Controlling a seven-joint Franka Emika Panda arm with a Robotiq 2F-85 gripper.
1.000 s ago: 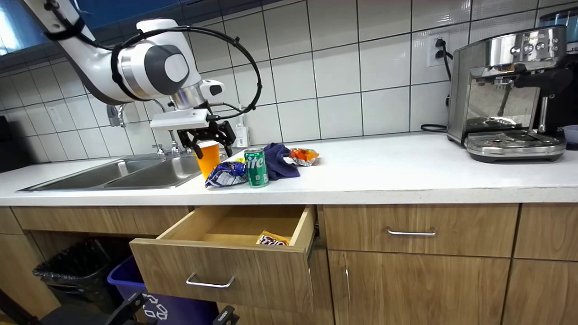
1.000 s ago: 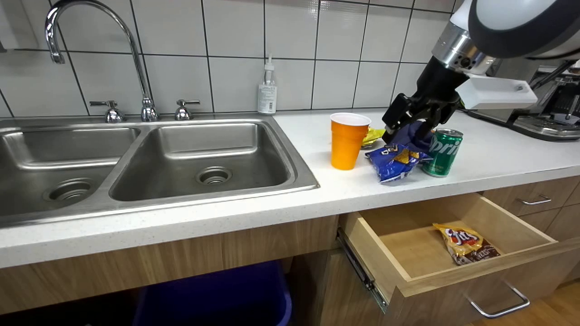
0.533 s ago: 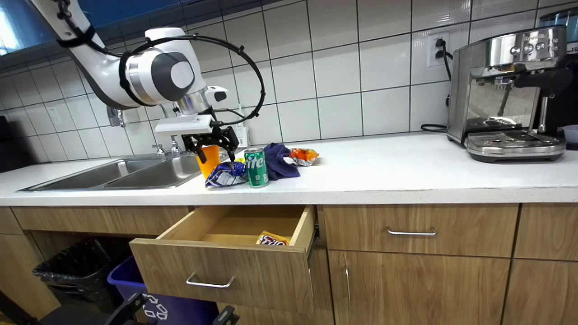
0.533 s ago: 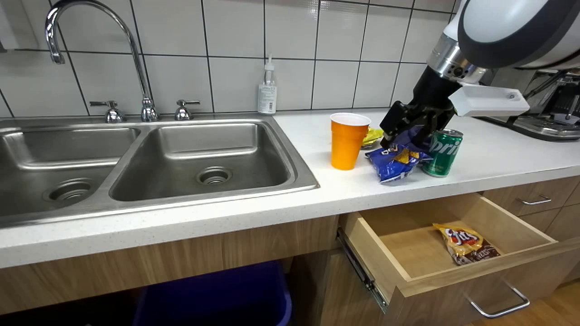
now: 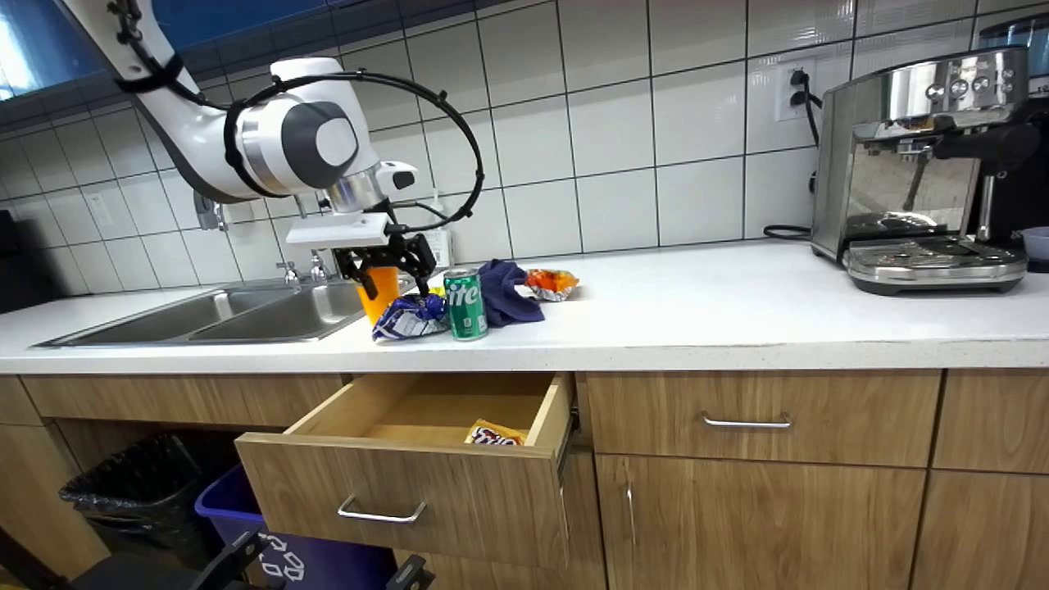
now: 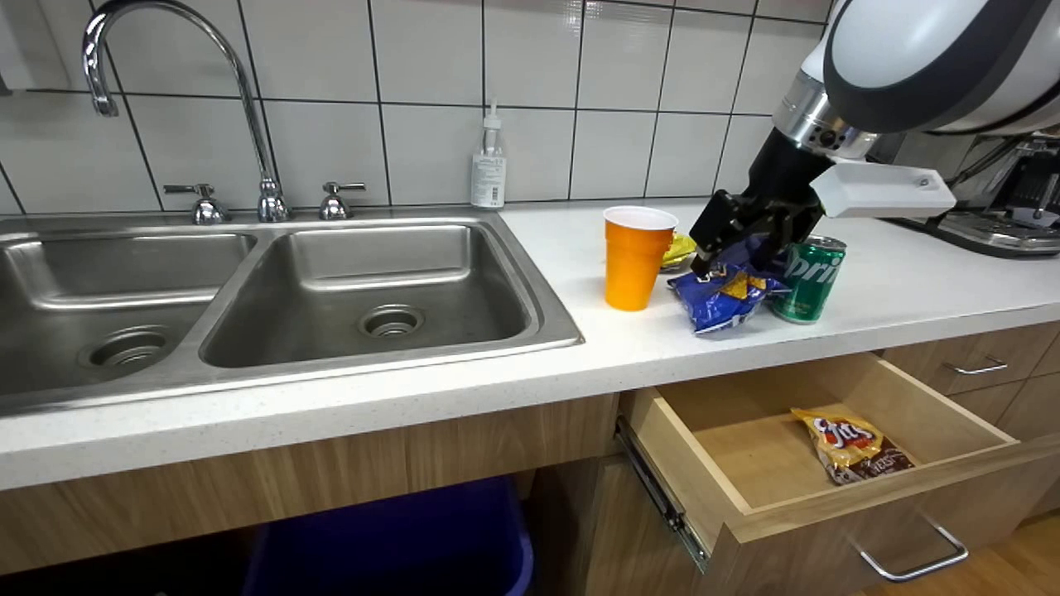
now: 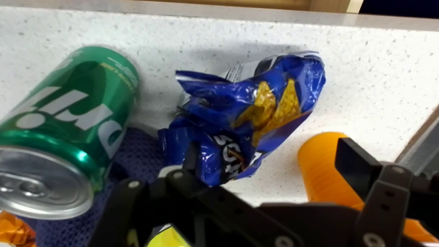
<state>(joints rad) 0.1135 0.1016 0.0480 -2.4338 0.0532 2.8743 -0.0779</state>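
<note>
My gripper (image 7: 269, 154) stands open just above the counter, its jaws wide apart and holding nothing. Nearest to it is a crumpled blue chip bag (image 7: 240, 109); in the wrist view one finger overlaps the bag's end, and whether they touch I cannot tell. The other finger shows in front of an orange cup (image 7: 319, 157), which stands upright with a white inside in an exterior view (image 6: 633, 265). A green soda can (image 7: 75, 103) stands on the bag's far side from the cup. Behind them lie a dark blue cloth (image 5: 504, 291) and a yellow packet (image 6: 679, 250).
An orange wrapper (image 5: 551, 283) lies past the cloth. Below the counter edge a drawer (image 5: 393, 492) is pulled out with a yellow-brown snack bag (image 6: 853, 447) inside. A double sink (image 6: 240, 298), soap bottle (image 6: 489, 174) and espresso machine (image 5: 926, 172) flank the area.
The arm has come down a little, bringing the open gripper closer to the blue bag, with a slight sideways shift. The items on the counter and the drawer have not moved.
</note>
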